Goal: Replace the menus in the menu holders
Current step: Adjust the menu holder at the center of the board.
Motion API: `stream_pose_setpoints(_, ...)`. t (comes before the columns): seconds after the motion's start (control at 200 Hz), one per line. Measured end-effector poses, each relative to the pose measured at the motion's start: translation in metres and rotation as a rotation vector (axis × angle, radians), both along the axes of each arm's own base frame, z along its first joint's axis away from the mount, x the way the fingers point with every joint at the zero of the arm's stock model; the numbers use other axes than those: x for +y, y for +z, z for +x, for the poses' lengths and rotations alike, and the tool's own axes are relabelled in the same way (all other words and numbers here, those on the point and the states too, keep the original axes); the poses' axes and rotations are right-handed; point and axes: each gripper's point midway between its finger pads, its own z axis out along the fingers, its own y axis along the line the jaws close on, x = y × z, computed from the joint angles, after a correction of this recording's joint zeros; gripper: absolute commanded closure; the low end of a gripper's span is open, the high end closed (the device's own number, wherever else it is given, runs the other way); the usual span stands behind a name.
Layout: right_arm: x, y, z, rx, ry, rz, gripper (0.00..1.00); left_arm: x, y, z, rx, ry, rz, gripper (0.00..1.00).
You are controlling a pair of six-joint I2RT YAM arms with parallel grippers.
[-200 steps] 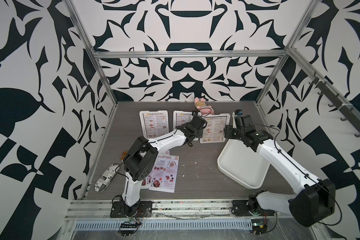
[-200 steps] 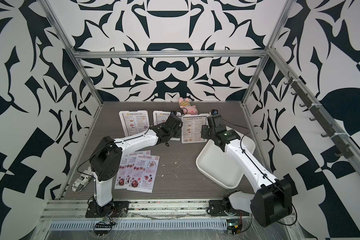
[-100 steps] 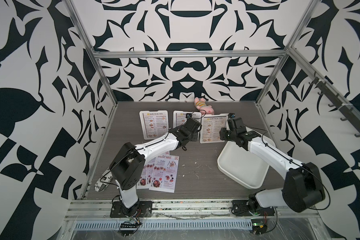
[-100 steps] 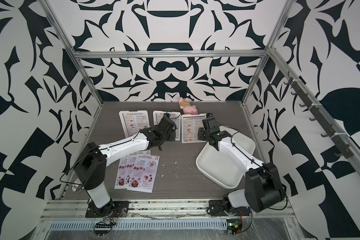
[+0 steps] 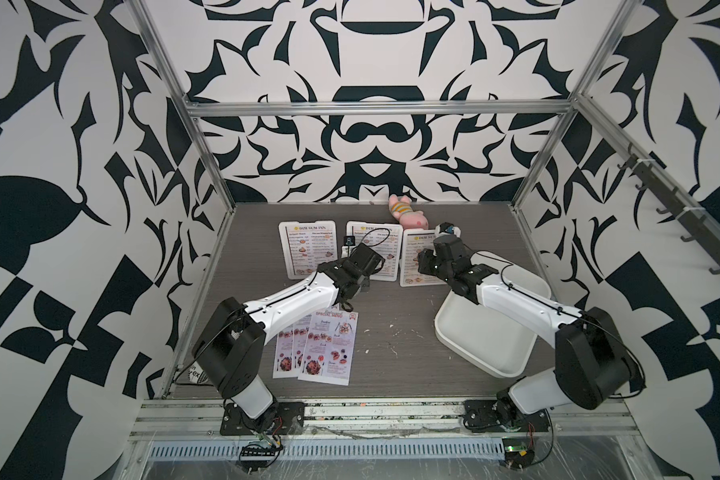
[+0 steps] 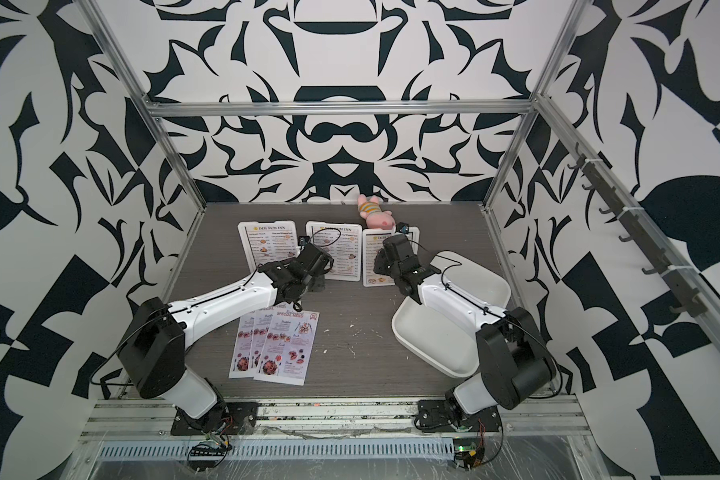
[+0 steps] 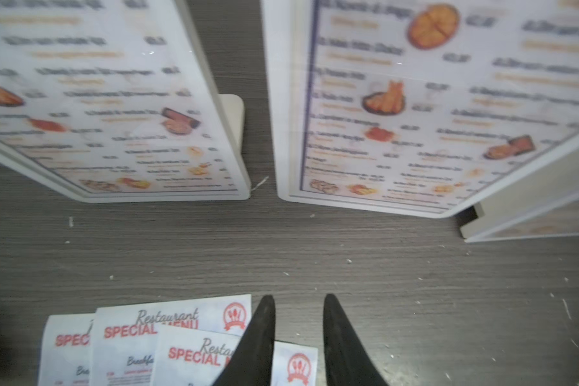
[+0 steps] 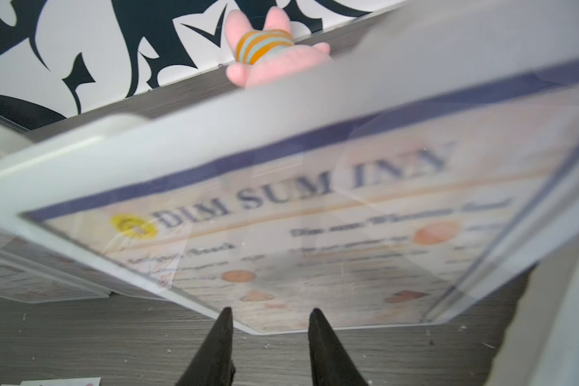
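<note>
**Both hands at holders, no swap yet**

SPECIAL MENU sheets lie fanned at 7 o'clock of bench, by left arm for pickup. Three menu holders stand in a row at 12, each w/ a DIM SUM INN sheet. The left hand: slightly spread, empty, facing gap btwn left two. The right hand: part-spread, empty, tips at right holder bottom edge, prob. to steady it. White tray at 4.

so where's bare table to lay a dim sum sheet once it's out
Best: the bare table between the SPECIAL MENU sheets and the white tray. Also the back left strip behind the menu holders, left of the plush pig. Crowded: right before the holders, where the left arm and right arm reach.
</note>
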Motion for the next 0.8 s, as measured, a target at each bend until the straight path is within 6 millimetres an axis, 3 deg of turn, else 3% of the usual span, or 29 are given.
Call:
stream_pose_setpoints(0.135, 0.003, -0.019, 0.004, 0.028, -0.03, -0.022, 0.66, 0.02, 0.02, 0.004, -0.041, 0.047, -0.017, 0.71)
stream_pose_setpoints(0.255, 0.0, -0.028, 0.01, 0.04, -0.058, -0.042, 0.66, 0.026, 0.034, 0.002, -0.072, 0.057, -0.036, 0.71)
stream_pose_setpoints(0.49, -0.005, -0.016, 0.026, 0.006, -0.071, -0.048, 0.66, 0.029, 0.038, 0.001, -0.08, 0.061, -0.034, 0.7)
stream_pose_setpoints(0.8, -0.031, -0.003, 0.021, 0.011, -0.058, -0.114, 0.67, 0.03, 0.043, -0.001, -0.088, 0.06, -0.044, 0.71)
